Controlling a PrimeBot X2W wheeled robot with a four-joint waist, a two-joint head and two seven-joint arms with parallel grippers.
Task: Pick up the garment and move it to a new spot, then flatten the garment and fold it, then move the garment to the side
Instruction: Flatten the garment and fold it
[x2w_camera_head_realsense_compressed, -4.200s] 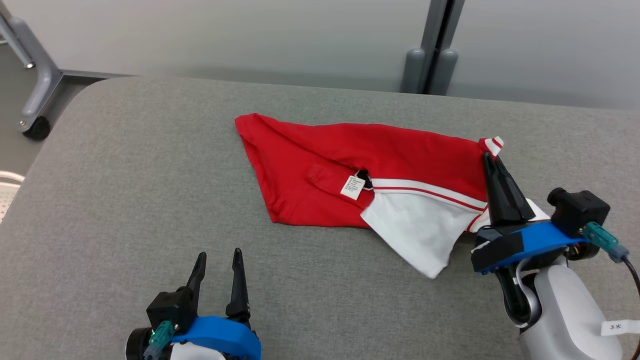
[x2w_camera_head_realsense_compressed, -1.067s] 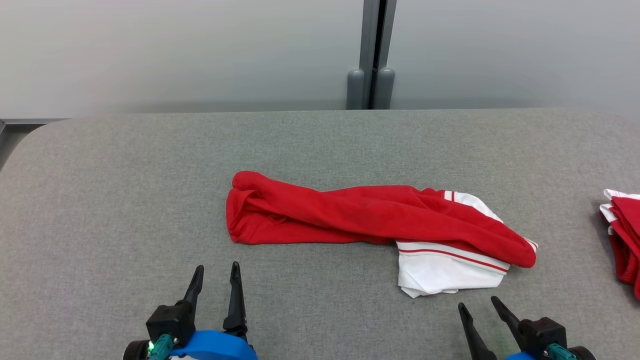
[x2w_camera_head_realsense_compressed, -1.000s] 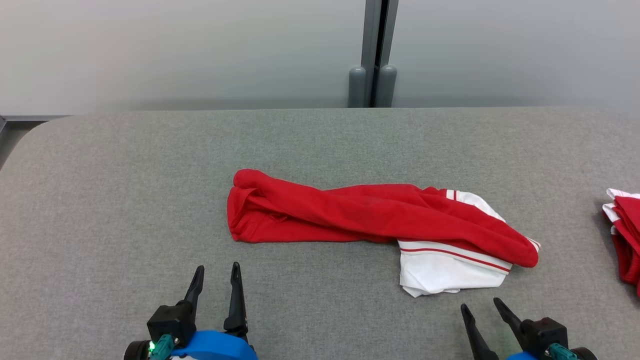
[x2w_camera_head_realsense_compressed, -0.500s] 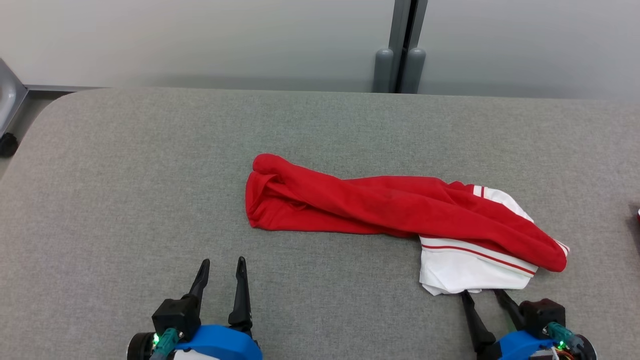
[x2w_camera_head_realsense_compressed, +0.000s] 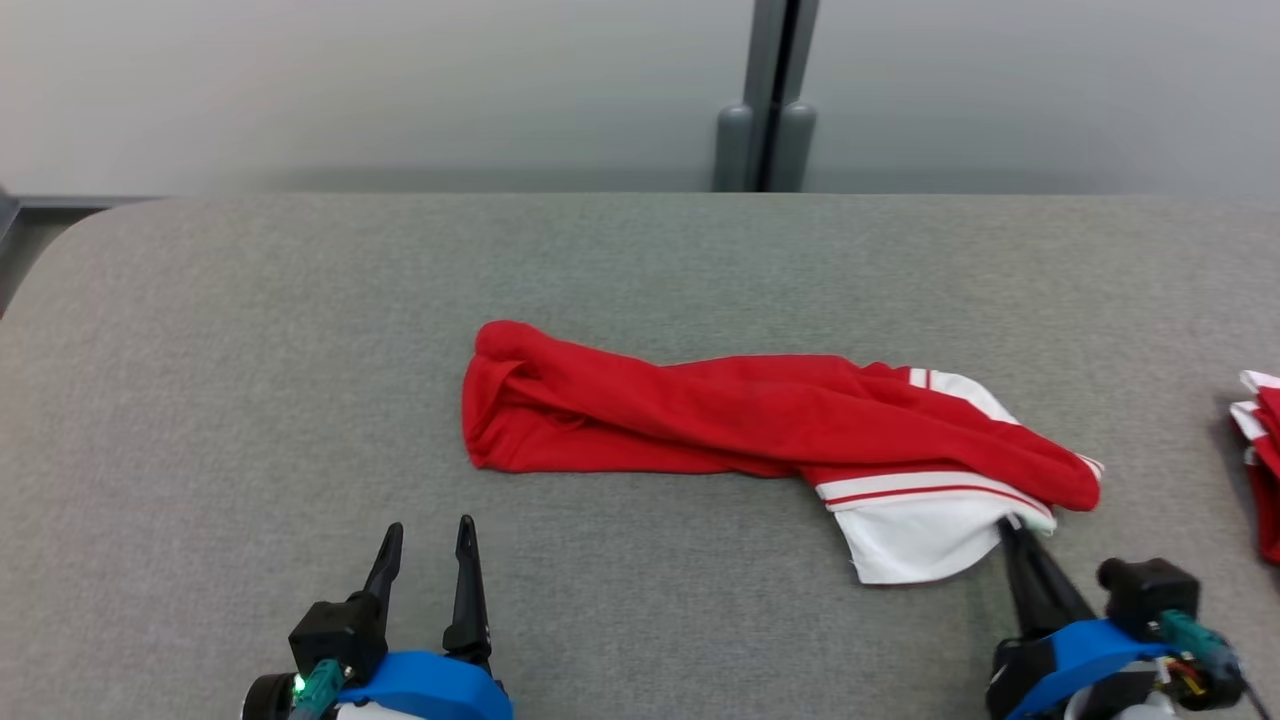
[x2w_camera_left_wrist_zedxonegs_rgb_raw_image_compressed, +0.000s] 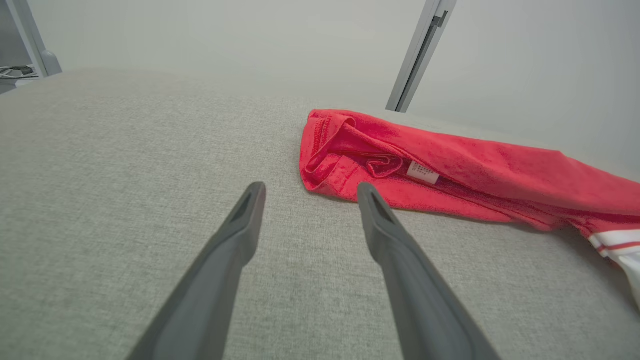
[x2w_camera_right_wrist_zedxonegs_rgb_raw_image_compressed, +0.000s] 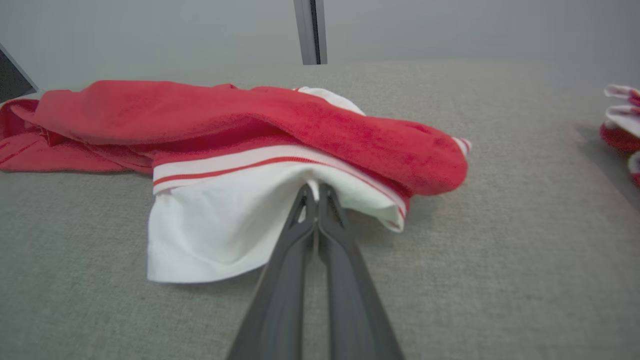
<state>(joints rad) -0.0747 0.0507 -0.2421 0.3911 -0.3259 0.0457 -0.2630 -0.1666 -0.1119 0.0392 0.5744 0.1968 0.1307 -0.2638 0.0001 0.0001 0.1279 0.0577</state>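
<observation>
One rumpled red-and-white garment (x2w_camera_head_realsense_compressed: 760, 420)

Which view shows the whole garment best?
The head view: the garment lies full length on the table. The left wrist view gives its red bunched end; the right wrist view its white end, pinched by the right gripper.

Likely a robot test lab: a wide grey felt-covered table (x2w_camera_head_realsense_compressed: 250, 330) with a rounded far-left corner, plain pale grey partition panels (x2w_camera_head_realsense_compressed: 350, 90) behind, grey metal post (x2w_camera_head_realsense_compressed: 768, 100) at far centre.
</observation>
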